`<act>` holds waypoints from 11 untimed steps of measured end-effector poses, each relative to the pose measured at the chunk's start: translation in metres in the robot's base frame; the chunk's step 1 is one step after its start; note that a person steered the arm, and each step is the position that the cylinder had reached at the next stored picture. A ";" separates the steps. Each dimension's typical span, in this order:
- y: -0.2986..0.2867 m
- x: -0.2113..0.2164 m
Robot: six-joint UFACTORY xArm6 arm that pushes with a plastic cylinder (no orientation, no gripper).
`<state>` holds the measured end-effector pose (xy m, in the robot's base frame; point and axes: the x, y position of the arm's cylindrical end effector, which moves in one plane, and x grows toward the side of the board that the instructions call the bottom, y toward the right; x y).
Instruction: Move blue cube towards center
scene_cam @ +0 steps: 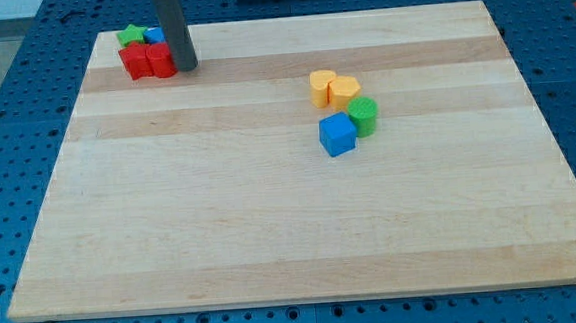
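Note:
The blue cube sits on the wooden board a little right of the middle. It touches a green cylinder at its upper right. My tip is at the view's top left, far from the blue cube, right beside a cluster of blocks. That cluster holds two red blocks, a green star-shaped block and a small blue block partly hidden behind the rod.
A yellow block and a yellow cylinder stand together just above the green cylinder. The board lies on a blue perforated table.

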<state>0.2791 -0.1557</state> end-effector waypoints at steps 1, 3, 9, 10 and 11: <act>-0.001 0.000; 0.019 0.033; 0.254 0.202; 0.224 0.172; 0.192 0.156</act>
